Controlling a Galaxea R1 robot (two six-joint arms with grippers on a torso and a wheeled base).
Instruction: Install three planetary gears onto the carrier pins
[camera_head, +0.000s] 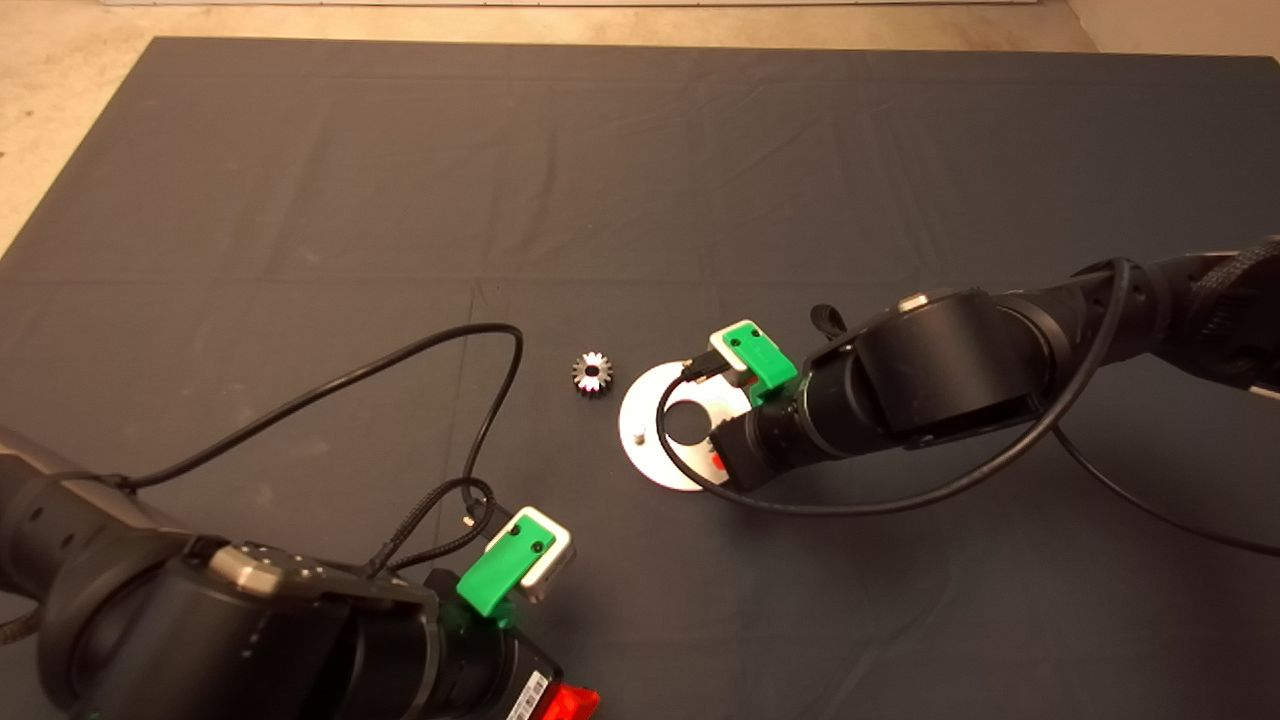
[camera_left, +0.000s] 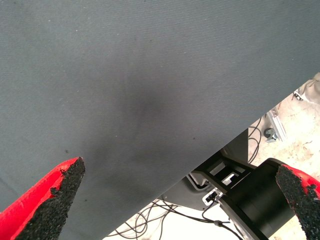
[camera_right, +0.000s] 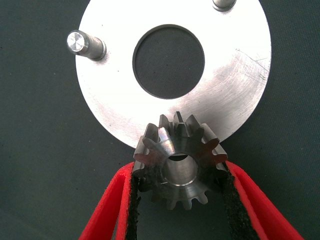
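Right tool (camera_right: 177, 200) grips a gear (camera_right: 177, 162) at the disc (camera_right: 225, 100) rim; only the head view shows a second gear (camera_head: 592, 373). Left tool (camera_left: 180, 200) stands wide.

Head view: looked down from above over the whole mat (camera_head: 640, 180).
Right wrist view: sat close above the disc (camera_right: 235, 90), shared with head view.
Left wrist view: faced mat edge and floor.

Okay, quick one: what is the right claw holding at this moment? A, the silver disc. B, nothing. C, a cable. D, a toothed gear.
D: the right claw has both red fingers closed on a toothed gear at the near edge of the silver disc.
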